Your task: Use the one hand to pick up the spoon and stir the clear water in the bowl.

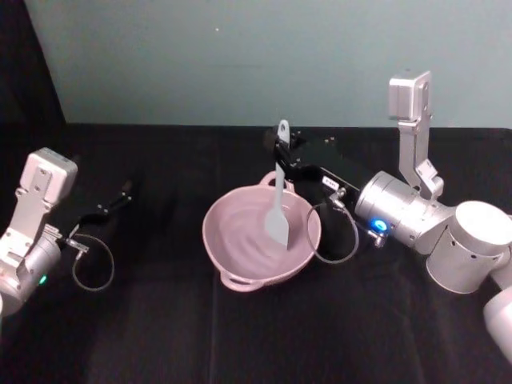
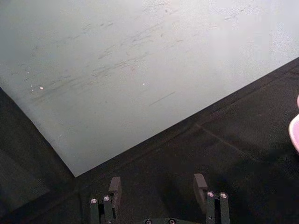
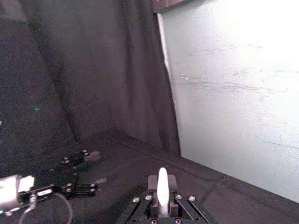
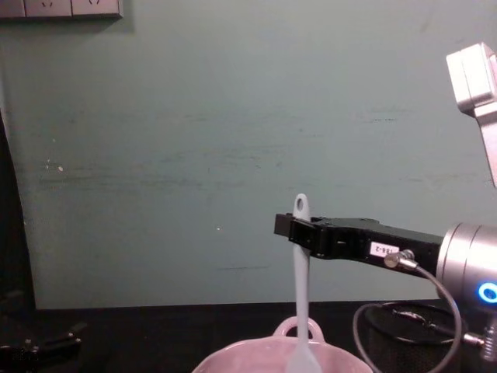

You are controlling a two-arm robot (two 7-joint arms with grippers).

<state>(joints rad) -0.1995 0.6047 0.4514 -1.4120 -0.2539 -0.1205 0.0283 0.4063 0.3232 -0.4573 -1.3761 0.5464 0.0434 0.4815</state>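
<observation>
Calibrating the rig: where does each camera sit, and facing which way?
Head: high, looking down at pale pink glossy ceramic bowl; both arms show.
Chest: low, facing wall; right gripper holds long white plastic spoon.
Left wrist: facing wall; open left gripper.
Right wrist: facing curtain, wall; right gripper clamping spoon.
Head and chest share bowl and spoon.

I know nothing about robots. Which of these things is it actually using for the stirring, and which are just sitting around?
In use:
right gripper, fingers shut on the spoon
spoon upright, head down in the pink bowl
clear water, barely visible

Lying about:
left gripper, parked open on the left
dark mesh cup, low on the right
black table
</observation>
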